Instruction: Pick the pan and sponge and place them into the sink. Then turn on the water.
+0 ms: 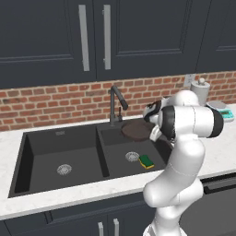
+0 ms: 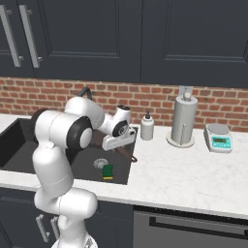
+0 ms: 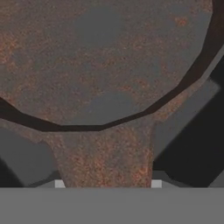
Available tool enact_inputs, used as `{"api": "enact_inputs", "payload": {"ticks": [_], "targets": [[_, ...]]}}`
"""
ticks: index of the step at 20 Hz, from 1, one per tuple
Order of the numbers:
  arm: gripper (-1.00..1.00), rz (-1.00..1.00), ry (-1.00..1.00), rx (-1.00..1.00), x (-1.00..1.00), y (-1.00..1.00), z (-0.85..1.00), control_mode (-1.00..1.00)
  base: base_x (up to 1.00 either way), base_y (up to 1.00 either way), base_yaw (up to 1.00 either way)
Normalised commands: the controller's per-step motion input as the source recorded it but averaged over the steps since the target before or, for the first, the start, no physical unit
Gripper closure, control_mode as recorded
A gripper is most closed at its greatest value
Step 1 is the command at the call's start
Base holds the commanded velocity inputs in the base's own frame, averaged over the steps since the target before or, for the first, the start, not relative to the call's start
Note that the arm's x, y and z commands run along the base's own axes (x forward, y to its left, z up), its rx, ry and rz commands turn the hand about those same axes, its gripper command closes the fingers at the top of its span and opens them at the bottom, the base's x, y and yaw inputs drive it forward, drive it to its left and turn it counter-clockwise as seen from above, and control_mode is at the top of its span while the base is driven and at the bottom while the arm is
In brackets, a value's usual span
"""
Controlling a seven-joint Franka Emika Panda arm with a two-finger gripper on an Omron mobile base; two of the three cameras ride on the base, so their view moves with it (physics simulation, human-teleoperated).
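Note:
The round dark brown pan (image 1: 137, 129) hangs level above the back of the sink's (image 1: 60, 133) right basin. My gripper (image 3: 108, 183) is shut on its short rusty handle (image 3: 105, 153), which runs between the two fingertips in the hand view; the pan's (image 3: 100, 65) bottom spreads beyond them. In the right base view the gripper (image 2: 115, 143) reaches out over the basin's back corner. The green-and-yellow sponge (image 1: 147, 161) lies on the right basin's floor next to the silver drain (image 1: 132, 156); the sponge (image 2: 108, 171) shows there too. Water is out of view at the dark gooseneck faucet (image 1: 115, 103).
The left basin holds only its drain (image 1: 64, 169). On the counter right of the sink stand a soap dispenser (image 2: 147, 127), a paper towel holder (image 2: 183, 121) and a kitchen scale (image 2: 219, 138). A brick wall and dark cabinets rise behind.

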Motion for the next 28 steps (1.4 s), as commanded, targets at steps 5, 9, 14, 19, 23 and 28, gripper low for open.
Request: {"api": "enact_inputs", "payload": {"ticks": [5, 9, 14, 19, 23, 28], "targets": [[1.00, 0.00, 0.00, 0.00, 0.00, 0.26, -0.34, -1.00, 0.00, 0.00, 0.00], [1.00, 0.00, 0.00, 0.00, 0.02, 0.40, -0.37, -1.00, 0.00, 0.00, 0.00], [1.00, 0.00, 0.00, 0.00, 0.17, 0.36, -0.41, -1.00, 0.00, 0.00, 0.00], [1.00, 0.00, 0.00, 0.00, 0.21, 0.36, -0.50, -1.00, 0.00, 0.00, 0.00], [1.00, 0.00, -0.01, 0.00, 0.12, 0.14, -0.56, -1.00, 0.00, 0.00, 0.00], [1.00, 0.00, -0.04, 0.00, 0.01, 0.38, -0.55, -1.00, 0.00, 0.00, 0.00]]}}
